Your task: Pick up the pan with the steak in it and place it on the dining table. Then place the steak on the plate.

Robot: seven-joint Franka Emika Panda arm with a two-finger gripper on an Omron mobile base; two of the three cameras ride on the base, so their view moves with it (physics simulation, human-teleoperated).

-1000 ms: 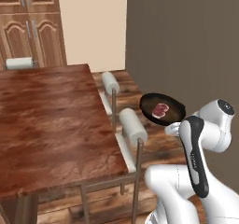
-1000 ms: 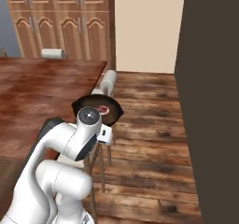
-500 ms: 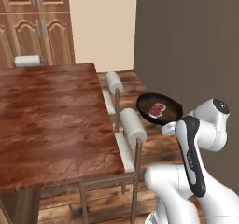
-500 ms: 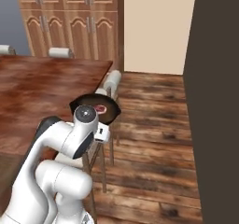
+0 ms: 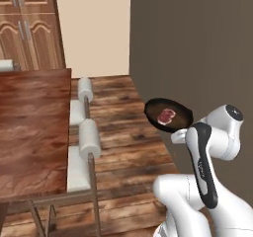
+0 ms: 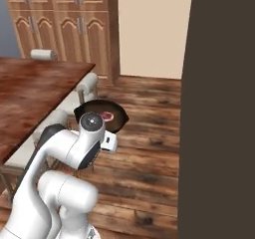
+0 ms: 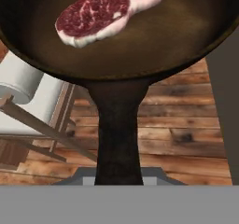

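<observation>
Currently: pan (image 5: 169, 115), centre-right of frame, steak (image 5: 166, 115) inside; jaws apparently clamped on its handle (image 7: 117, 139), contact hidden; dining table (image 5: 29, 127) at left.

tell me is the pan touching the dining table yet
Apart. In the left base view the pan hangs over the floor, well right of the dining table, with stools between them.

Base turned right, dining table (image 5: 29, 127) slid leftward in view, dark wall now wider
</observation>
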